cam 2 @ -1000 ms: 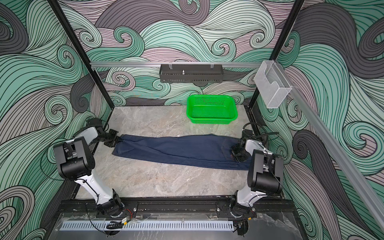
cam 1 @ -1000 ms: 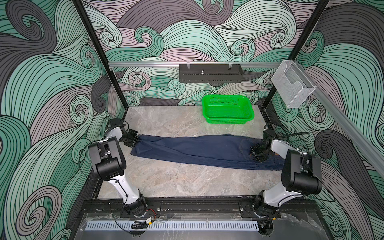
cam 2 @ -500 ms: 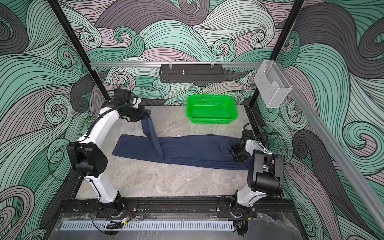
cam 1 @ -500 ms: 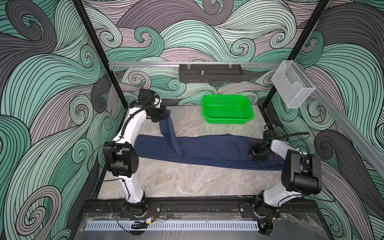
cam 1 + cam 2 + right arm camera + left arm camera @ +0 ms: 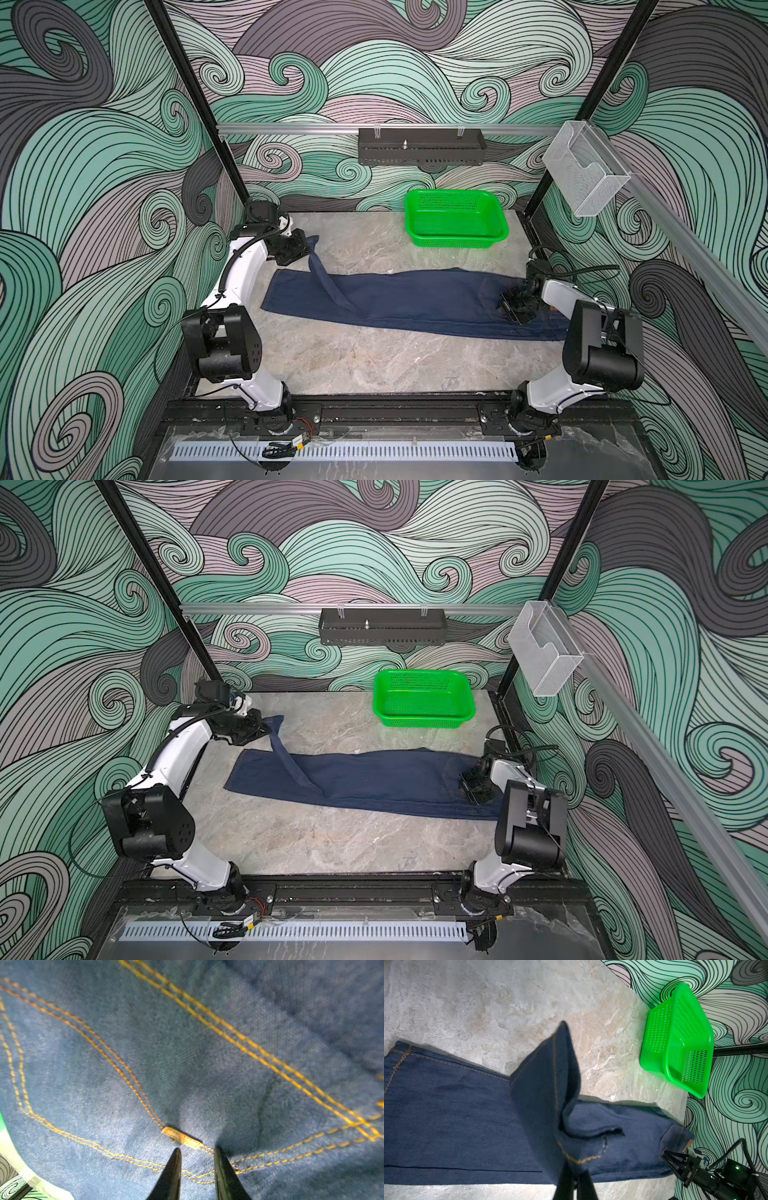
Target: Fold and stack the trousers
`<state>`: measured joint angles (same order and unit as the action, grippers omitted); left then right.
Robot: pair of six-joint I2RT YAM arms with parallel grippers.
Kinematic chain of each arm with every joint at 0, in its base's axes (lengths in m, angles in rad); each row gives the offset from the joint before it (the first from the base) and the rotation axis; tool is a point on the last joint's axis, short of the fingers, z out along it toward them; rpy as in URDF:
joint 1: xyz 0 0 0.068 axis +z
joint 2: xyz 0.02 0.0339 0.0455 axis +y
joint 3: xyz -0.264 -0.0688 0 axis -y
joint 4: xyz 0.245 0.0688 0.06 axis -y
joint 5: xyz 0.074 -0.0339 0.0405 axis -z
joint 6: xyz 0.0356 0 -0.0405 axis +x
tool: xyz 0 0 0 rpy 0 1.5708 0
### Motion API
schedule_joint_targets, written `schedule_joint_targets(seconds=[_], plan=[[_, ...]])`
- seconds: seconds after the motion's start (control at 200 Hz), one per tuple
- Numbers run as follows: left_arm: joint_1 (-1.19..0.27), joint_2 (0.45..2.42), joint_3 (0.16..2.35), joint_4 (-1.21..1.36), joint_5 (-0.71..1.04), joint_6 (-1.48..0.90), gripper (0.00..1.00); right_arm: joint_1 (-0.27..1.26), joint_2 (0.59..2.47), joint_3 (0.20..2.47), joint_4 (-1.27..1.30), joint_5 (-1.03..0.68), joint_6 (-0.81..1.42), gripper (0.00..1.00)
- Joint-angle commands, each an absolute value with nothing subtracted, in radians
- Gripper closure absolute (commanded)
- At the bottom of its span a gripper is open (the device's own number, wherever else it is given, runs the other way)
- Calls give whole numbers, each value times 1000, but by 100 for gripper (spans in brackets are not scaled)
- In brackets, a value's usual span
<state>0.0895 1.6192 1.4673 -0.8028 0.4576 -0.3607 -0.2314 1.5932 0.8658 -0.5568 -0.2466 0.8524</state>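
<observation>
Jeans [image 5: 415, 297] soft, heavy, floppy: your left gripper [image 5: 306, 248] clamps one lifted hem [image 5: 581, 1160], a good hold, right gripper [image 5: 510, 305] sits narrowly apart on pocket [image 5: 83, 1084], grip unclear.

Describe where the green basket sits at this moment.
In both top views the green basket stands at the back of the table, right of centre, apart from the trousers lying in front of it.

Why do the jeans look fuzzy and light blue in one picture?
Right wrist view: the lens is very close to the trousers, so the denim looks pale and the stitching soft. Left wrist view: the lifted leg is blurred, the green basket sharp. In both top views: trousers dark and crisp.
</observation>
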Motion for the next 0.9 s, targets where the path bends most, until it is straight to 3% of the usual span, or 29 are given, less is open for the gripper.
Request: schedule_joint_targets(seconds=[0.0,0.125,0.365,0.66,0.896], plan=[[77,1582,1482,-821,496,-317,100,-235,1574,854,-561,-258,857,71],[126,1559,1406,-869,419,-344,100,-236,1570,854,-562,-259,857,72],[367,1499,1146,-773,391,-459,100,-236,1581,855,-560,-259,854,72],[427,1621,1174,-908,262,-495,100,-236,1615,824,-524,-270,867,73],[434,1712,1202,-929,326,-505,100,-236,1627,831,-524,-271,864,74]])
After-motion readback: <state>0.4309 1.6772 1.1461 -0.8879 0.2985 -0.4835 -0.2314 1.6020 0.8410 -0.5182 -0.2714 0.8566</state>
